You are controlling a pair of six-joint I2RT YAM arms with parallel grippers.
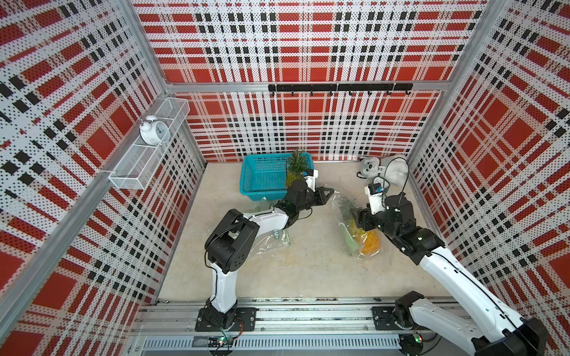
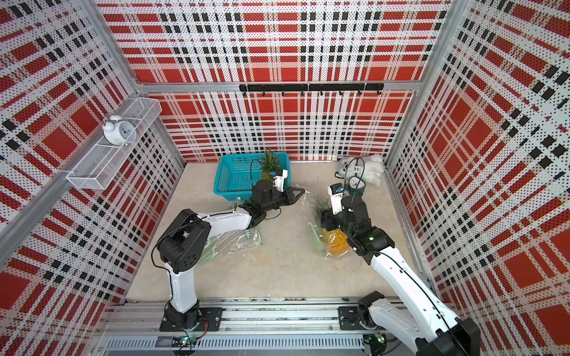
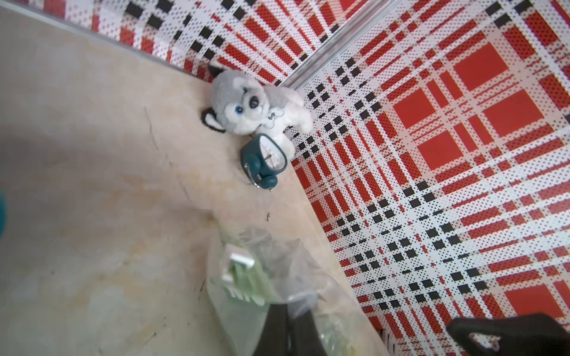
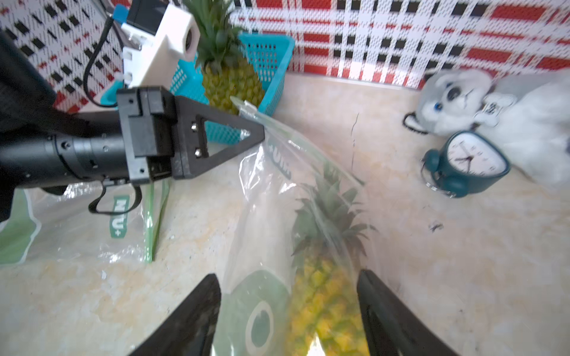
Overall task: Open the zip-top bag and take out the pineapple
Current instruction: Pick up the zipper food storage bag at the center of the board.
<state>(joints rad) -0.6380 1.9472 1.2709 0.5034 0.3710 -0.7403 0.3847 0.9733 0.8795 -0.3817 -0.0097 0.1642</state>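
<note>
Thin pinch on the bag's corner could slip before the pineapple is freed

The left gripper [image 4: 259,135] is closed on the top corner of the zip-top bag [image 4: 277,197], beside the white slider, and holds that edge lifted off the surface [image 1: 308,271]. The grip is on thin, slick film, so a pull could let the film slide out or tear, and the bag would drop back with its mouth closed. The right gripper [image 4: 288,311] has its jaws wide apart, above the bag and clear of it; with nothing pinning that end, a tug from the left would likely drag the whole bag instead of parting the zip.

The pineapple [image 4: 327,277] lies inside the bag, its body below the right gripper's fingers [image 4: 191,314], its crown pointing toward the far end. The bag sits on the right of the surface. A second pineapple [image 1: 296,169] stands in the blue basket [image 1: 262,182] at the far middle, and an empty bag [image 1: 271,240] lies under the left arm
</note>
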